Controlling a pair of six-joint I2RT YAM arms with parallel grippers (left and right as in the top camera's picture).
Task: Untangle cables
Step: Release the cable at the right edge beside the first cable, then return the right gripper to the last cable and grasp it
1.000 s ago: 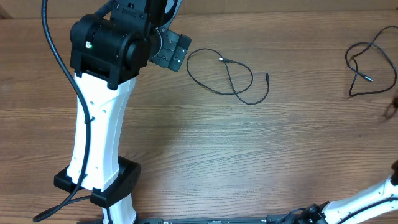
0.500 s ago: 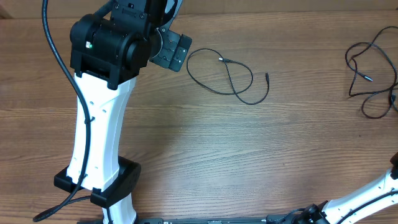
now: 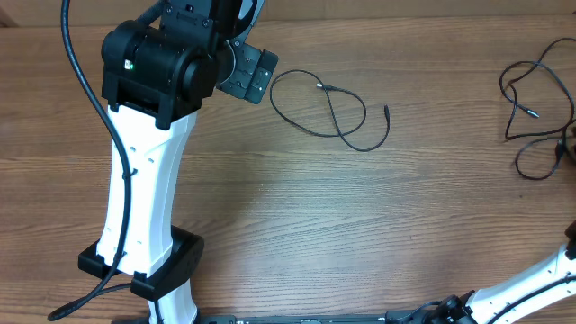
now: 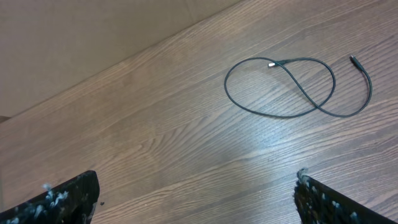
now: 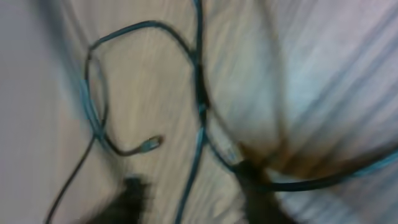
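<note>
Black cables (image 5: 199, 93) blurred under right hand (image 5: 194, 200), grip impossible to tell; left hand (image 4: 196, 200) released, partly cropped.

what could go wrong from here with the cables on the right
The tangled thin black cords run past the overhead view's right edge, so a pull may drag unseen parts. In the blurred right wrist view a strand seems to cross the right pincer, so it may snag there.

Bare table (image 3: 297, 225) across the centre and lower middle gives open passage. The left arm (image 3: 144, 180) blocks the left side. A looped cable (image 3: 328, 112) lies flat at upper centre, well apart from the tangled cables (image 3: 535, 99) crowding the right edge.
</note>
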